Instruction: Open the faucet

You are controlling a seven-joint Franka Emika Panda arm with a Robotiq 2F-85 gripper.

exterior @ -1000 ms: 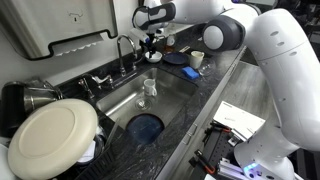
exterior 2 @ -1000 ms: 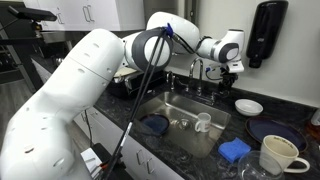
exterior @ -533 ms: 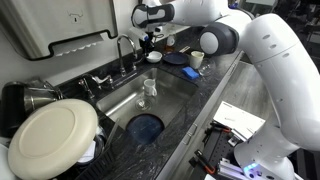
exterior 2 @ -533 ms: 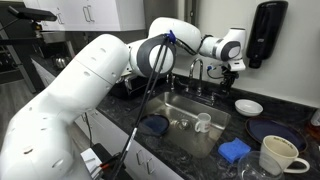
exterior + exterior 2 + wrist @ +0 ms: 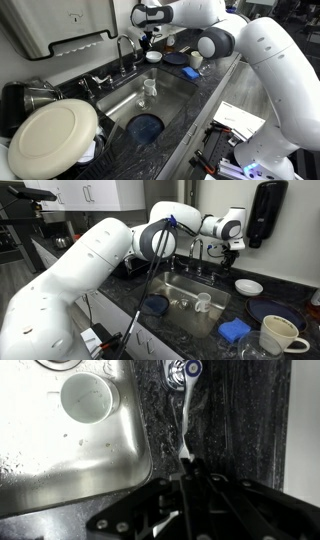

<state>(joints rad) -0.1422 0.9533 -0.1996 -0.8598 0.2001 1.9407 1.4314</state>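
Gripper (image 5: pixel 187 468) has edged closer over the last sec, now at tip of lever handle (image 5: pixel 186 420), which runs twd 12 o'clock in wrist view; faucet (image 5: pixel 124 50) stands at sink (image 5: pixel 122 100) back rim. Jaws are closed, can't tell if on lever tip. Prob. lever push comes next

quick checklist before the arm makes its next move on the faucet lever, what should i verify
1. Lever handle lined up with the pincer: ok, in the wrist view it points straight at the fingertips.
2. Pincer grip on the lever: cannot tell, the dark fingers converge at its tip and hide any contact.
3. Faucet not yet running: ok, no stream shows below the spout.
4. White cup clear of the lever: ok, it stands in the sink basin, apart from the handle.
5. Direction the lever should swing: cannot tell from these views.
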